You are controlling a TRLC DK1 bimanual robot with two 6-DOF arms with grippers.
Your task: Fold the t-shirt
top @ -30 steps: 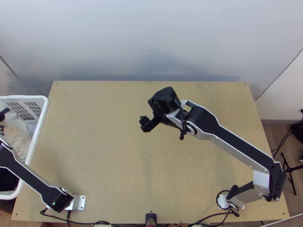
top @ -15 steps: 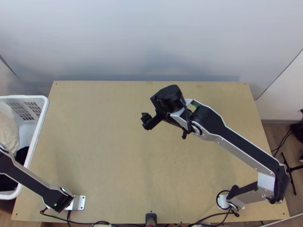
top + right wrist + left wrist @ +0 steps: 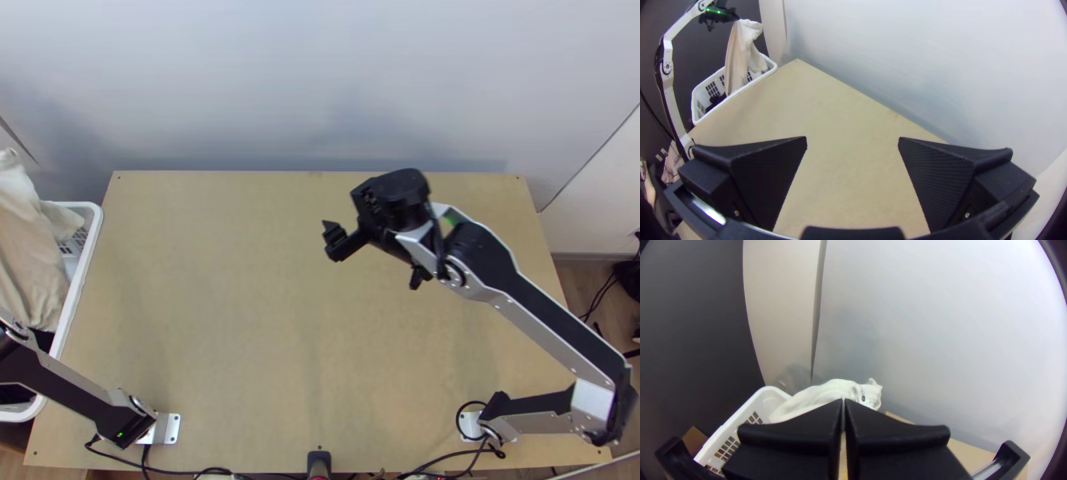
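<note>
One pale t-shirt in left tool.

You are viewing a light wooden table, its pale top extending beneath the parted fingers of your right gripper and, in the right wrist view, showing between them. To the left of those fingers and nearer you, a metal base plate is supporting your left arm; to their right, likewise nearer you, a second base plate is supporting your right arm. Black cables are running along the near edge, and a dark fixture is standing there, directly nearer you than the fingers.
</note>
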